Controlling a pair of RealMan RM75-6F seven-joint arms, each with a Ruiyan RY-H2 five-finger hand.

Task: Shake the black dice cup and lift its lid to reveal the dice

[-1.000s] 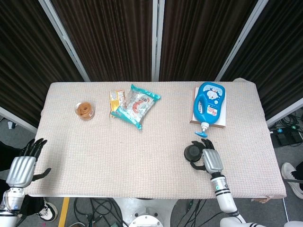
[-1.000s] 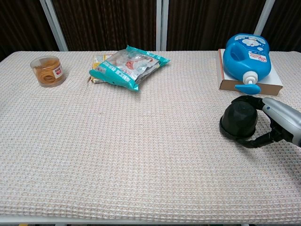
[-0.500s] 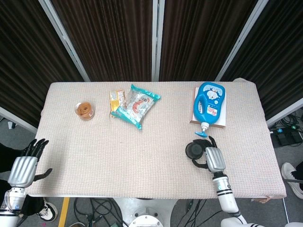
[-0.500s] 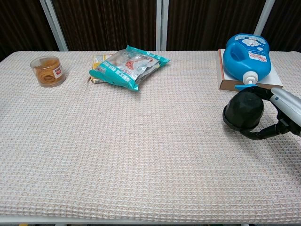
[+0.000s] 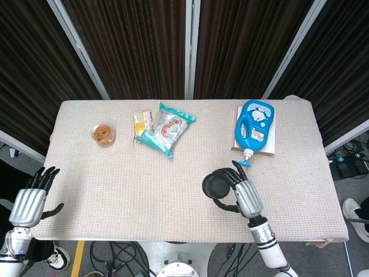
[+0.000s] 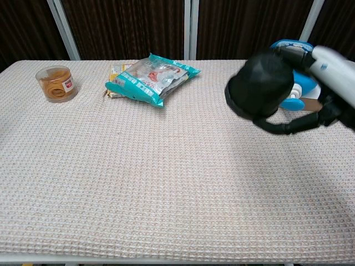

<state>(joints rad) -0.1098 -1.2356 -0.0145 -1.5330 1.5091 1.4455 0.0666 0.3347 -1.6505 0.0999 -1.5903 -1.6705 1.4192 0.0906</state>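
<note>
Right hand [image 6: 327, 83], silver-backed with black fingers, wrapped round the black dice cup [image 6: 259, 84] — a matte, rounded dome, lifted clear of the waffle-weave table cloth [image 6: 166, 183], just in front of the glossy blue bottle [image 5: 252, 128] on its flat box. Left hand [image 5: 29, 202] off the table's edge, far from that bottle — fingers spread, holding nothing.
</note>
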